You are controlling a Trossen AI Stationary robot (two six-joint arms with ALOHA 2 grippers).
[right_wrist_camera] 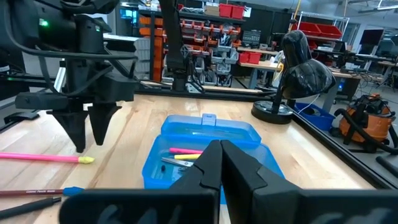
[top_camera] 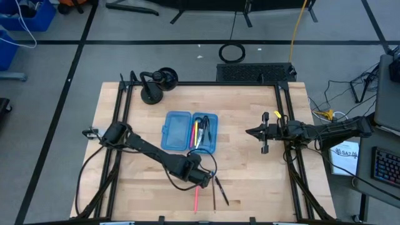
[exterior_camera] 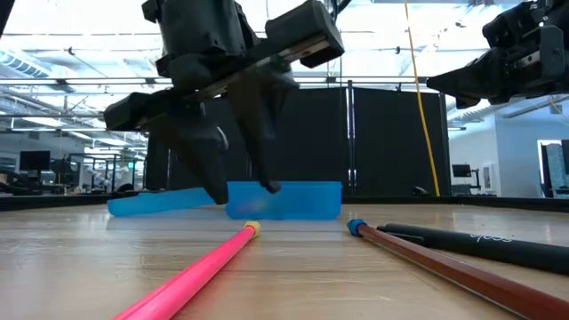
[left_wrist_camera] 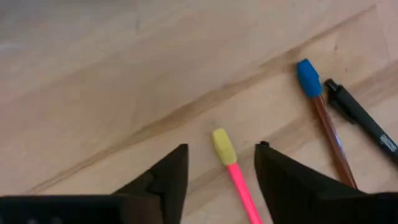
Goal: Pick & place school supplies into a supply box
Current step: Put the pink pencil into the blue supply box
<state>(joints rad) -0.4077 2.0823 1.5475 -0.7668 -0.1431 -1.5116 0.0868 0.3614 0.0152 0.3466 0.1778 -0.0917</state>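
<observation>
Here left gripper (left_wrist_camera: 219, 171) fingers straddle pink pencil (left_wrist_camera: 235, 175), near table front edge.

Table (top_camera: 250, 156): light wood top in a black frame; grey floor (top_camera: 62, 62) around it, marked with dark lines; cable coil (top_camera: 232, 52) on the floor beyond the far edge; yellow cable (top_camera: 297, 31) running to the table; keyboard (top_camera: 386, 172) at the right; blue bins (top_camera: 28, 15) at the far left corner; black curtain (exterior_camera: 391, 142) behind the table; shelves (right_wrist_camera: 236, 34) with red bins; ceiling lights (exterior_camera: 53, 62) on.
</observation>
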